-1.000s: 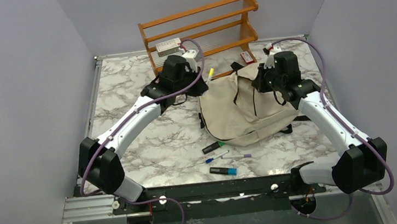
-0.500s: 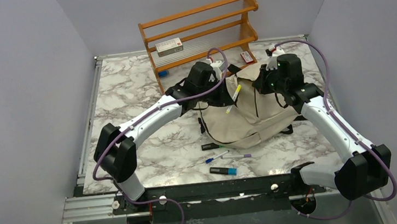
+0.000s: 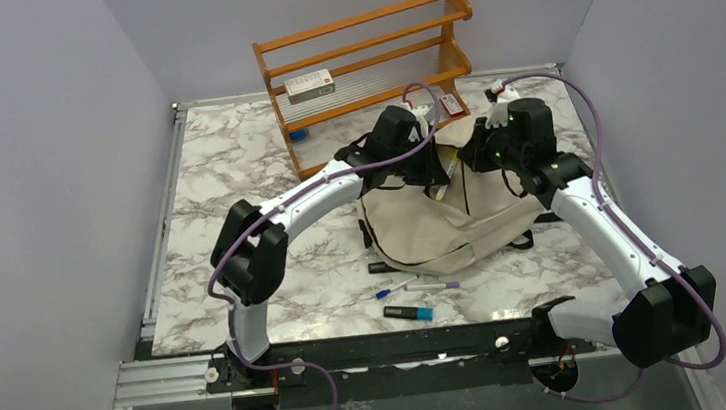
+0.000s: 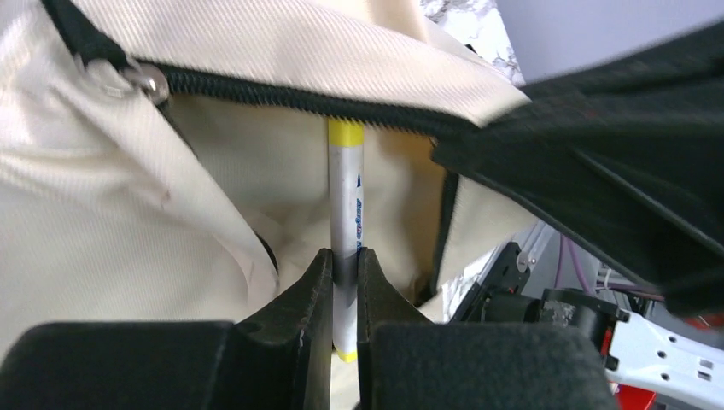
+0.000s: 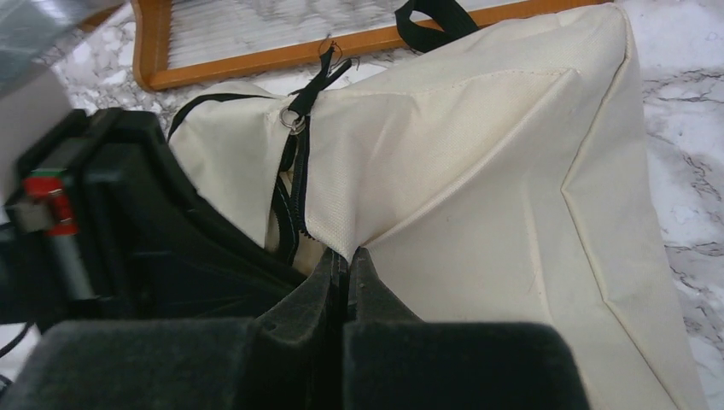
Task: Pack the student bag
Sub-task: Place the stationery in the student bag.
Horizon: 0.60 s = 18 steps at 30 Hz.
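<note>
The beige student bag (image 3: 441,220) lies on the marble table, its zipped mouth held open at the far end. My left gripper (image 4: 345,265) is shut on a white marker with a yellow cap (image 4: 346,192), whose tip points into the bag's opening, under the zipper edge (image 4: 282,94). In the top view the left gripper (image 3: 439,170) is over the bag's mouth. My right gripper (image 5: 346,256) is shut on the bag's fabric edge (image 5: 341,222) beside the zipper and holds it up; it shows in the top view (image 3: 479,151) too.
A wooden rack (image 3: 370,59) stands at the back with a small box (image 3: 308,85) on it. Several markers lie in front of the bag: a black one (image 3: 382,266), a blue one (image 3: 390,288), a purple one (image 3: 433,286), a black and teal one (image 3: 409,312). A red item (image 3: 450,104) lies near the rack.
My left arm has swung right from the rack with the yellow-capped marker, bringing it over the bag and into its open mouth. The right gripper has kept hold of the bag's edge.
</note>
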### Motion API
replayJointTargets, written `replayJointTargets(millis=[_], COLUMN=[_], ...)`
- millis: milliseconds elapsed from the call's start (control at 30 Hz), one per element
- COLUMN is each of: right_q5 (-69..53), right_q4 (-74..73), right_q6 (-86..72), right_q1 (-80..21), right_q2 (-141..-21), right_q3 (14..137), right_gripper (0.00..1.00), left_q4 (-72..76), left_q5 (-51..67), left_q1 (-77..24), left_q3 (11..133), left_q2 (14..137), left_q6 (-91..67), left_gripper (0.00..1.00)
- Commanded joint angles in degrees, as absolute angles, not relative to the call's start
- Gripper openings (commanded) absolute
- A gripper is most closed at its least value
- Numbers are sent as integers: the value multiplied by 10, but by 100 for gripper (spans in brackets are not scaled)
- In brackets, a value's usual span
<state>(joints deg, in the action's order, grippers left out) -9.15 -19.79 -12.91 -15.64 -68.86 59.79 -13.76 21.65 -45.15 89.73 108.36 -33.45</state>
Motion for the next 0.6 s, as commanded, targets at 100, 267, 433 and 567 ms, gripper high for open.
replayJointTargets(millis=[100, 267, 433, 567], right_q5=[-147, -154, -128, -93], right_q4=[-99, -91, -82, -82], right_q6=[-162, -173, -195, -207], right_q1=[-157, -158, -157, -157], right_q2=[-662, -672, -673, -680], right_q3=[611, 619, 611, 607], right_gripper=[1, 1, 1, 1], left_q4=[-112, -62, -37, -24], left_q5=[224, 232, 261, 243], left_q1=[-453, -453, -454, -452], left_q3=[1004, 1052, 1054, 995], left_q2=[1167, 1208, 1215, 1166], left_q6=[-349, -379, -376, -346], left_gripper=[0, 0, 23, 47])
